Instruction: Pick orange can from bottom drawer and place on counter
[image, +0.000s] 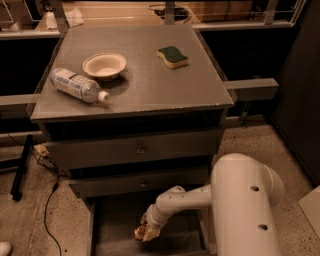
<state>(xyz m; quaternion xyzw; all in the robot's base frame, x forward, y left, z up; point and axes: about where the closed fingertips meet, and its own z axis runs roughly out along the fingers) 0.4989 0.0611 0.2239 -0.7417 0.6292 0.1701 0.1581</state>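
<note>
Hand (145, 231): down in the bottom drawer (117, 225), against the orange can (140, 234); grip could not be told | can label: mottled, nothing legible | desk (150, 87): bottle (77, 85) lying flat, label print unreadable; bowl (104, 65); sponge (172, 56)

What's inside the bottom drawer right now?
The gripper is down inside the bottom drawer, at the orange can near its front. The drawer's back is hidden under the drawer above, and the arm covers part of its floor.
</note>
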